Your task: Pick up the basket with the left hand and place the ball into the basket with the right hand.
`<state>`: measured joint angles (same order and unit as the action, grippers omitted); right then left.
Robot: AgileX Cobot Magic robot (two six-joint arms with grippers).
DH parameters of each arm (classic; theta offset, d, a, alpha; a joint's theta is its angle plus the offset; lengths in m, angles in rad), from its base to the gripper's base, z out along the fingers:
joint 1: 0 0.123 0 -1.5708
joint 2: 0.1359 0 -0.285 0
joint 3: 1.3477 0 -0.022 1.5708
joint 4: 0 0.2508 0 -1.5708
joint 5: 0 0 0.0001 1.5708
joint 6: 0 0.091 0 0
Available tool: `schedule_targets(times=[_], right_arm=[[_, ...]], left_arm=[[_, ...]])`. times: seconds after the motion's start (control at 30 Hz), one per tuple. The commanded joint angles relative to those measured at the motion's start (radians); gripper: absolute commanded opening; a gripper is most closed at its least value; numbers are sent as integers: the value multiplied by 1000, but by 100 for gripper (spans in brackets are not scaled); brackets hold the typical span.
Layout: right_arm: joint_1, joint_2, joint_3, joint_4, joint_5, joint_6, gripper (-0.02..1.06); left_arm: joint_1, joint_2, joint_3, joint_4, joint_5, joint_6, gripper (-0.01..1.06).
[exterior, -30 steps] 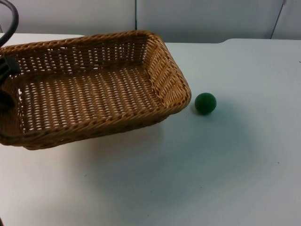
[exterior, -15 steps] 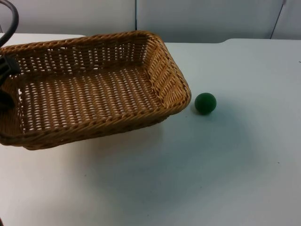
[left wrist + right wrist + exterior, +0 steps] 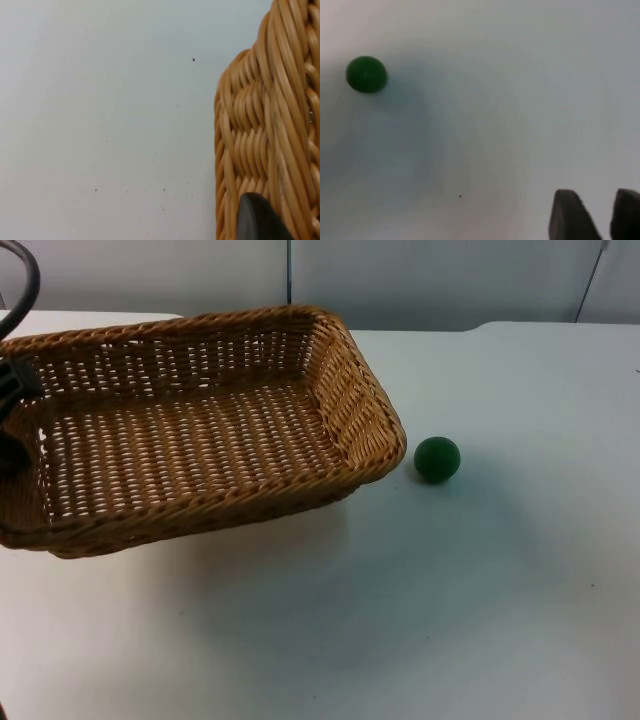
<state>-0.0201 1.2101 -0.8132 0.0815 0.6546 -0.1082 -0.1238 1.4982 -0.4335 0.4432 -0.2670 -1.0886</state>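
Top view: my left claw (image 3: 12, 415) grips the basket (image 3: 200, 430) by its end rim, tilted for loading; ball (image 3: 437, 459) on table (image 3: 450, 620) just beside it.
Left wrist view: fingertip (image 3: 260, 220) on wicker.
Right wrist view: right claw (image 3: 592, 215) narrow, empty, well apart from ball.

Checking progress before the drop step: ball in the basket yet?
No, the green ball sits on the white table just outside the basket, beside its right end wall.

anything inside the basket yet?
No. The basket shows bare wicker floor; its near wall hides a thin strip of floor. The ball sits on the table beside it, apart. Left tool holds the basket's rim.
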Motion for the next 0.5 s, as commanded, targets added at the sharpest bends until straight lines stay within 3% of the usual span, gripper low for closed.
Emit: schedule_targets(times=[0.0, 0.03, 0.1, 0.13, 0.33, 0.47], right_arm=[[-6, 158, -83, 5, -10, -13, 53], [-6, 158, -83, 5, -10, -13, 53], [-6, 296, -161, 46, -10, -13, 74], [0, 334, -182, 59, -14, -26, 76], [93, 466, -241, 47, -86, -69, 75], [210, 575, -301, 47, -184, -82, 75]], left_arm=[[4, -14, 1, -14, -49, -9, 0], [4, -14, 1, -14, -49, -9, 0], [4, -14, 1, -14, -49, -9, 0], [4, -14, 1, -14, -49, -9, 0], [4, -14, 1, -14, -49, -9, 0], [4, -14, 1, -14, -49, -9, 0]])
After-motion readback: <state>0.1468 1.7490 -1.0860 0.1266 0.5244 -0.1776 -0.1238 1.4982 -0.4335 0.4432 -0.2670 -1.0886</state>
